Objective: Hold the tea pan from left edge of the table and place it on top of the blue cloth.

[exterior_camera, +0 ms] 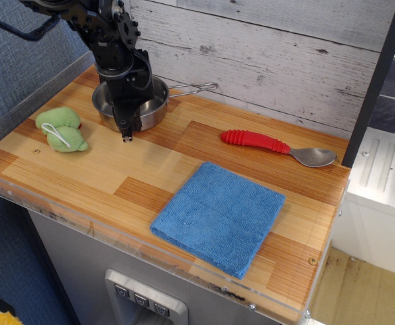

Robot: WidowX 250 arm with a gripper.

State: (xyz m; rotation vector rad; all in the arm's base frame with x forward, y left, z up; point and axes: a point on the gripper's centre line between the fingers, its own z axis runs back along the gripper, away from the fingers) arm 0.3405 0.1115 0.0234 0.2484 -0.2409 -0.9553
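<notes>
whitewashed plank wall [265,61], blue fabric panel [21,68].

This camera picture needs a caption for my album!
Robot gripper at the tea pan's front rim, blue cloth waiting nearby.

Green plush toy [61,129] w/ white loop lies near table's left edge; red-handled metal spoon [277,147] toward right rear, bowl pointing right, well apart from toy

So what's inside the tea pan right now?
The gripper hangs at the tea pan near rim, the arm covering much of the bowl. The visible part of the steel interior looks empty; the covered part cannot be checked.
</notes>
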